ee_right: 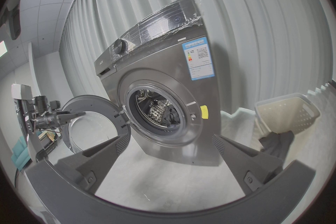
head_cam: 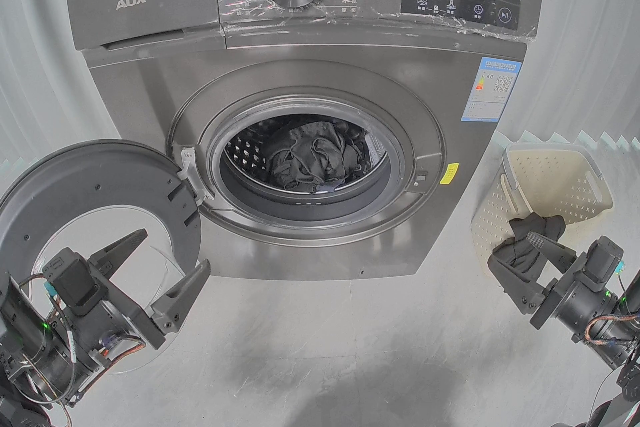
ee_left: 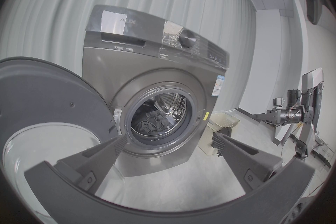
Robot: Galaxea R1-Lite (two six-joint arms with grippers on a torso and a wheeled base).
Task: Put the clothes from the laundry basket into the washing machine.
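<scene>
The grey washing machine (head_cam: 300, 75) stands in front with its round door (head_cam: 93, 195) swung open to the left. Dark clothes (head_cam: 310, 155) lie inside the drum. A cream laundry basket (head_cam: 553, 181) sits to the machine's right, with a dark garment (head_cam: 530, 245) hanging over its front rim. My right gripper (head_cam: 523, 265) is open just in front of that garment, nothing between its fingers. My left gripper (head_cam: 167, 261) is open low on the left, in front of the open door. The right wrist view shows the basket (ee_right: 287, 114) and the garment (ee_right: 278, 144).
Pale curtains hang behind the machine (ee_left: 150, 70). Bare grey floor (head_cam: 347, 341) stretches between the two arms in front of the machine. The open door takes up the space at the left.
</scene>
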